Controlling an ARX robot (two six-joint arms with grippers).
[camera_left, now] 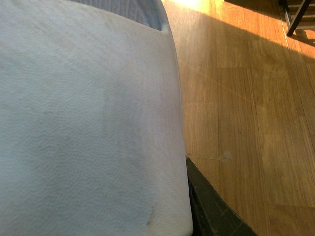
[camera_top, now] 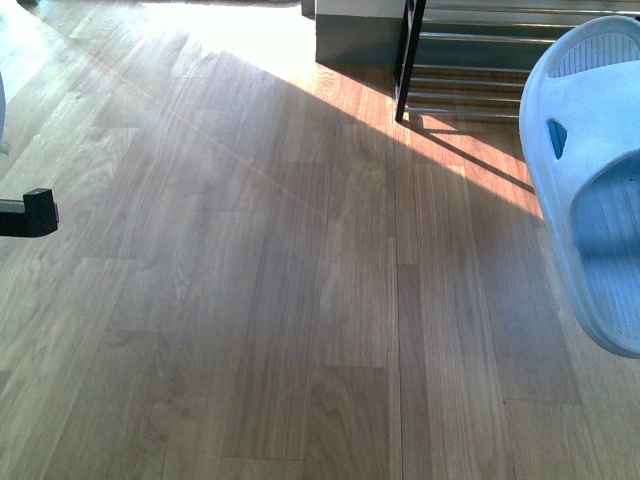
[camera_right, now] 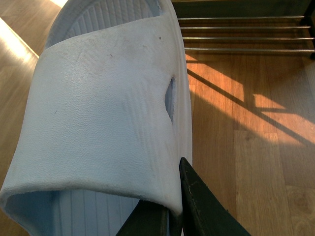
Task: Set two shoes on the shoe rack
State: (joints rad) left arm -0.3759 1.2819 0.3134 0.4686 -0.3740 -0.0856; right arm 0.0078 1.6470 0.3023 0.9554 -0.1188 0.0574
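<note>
Right end effector [camera_right: 170, 209] clamped on a slide [camera_right: 108, 113]; left end effector [camera_left: 197, 206] likewise gripping one [camera_left: 88, 123].

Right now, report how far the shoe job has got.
Done: nothing visibly on the shoe rack; the rods in view are bare. In hand: the right gripper holds one pale blue slide in the air near the rack, and another slide fills the left wrist view, apparently held by the left gripper. Left: carry both to the rack and set them on the rods.
</note>
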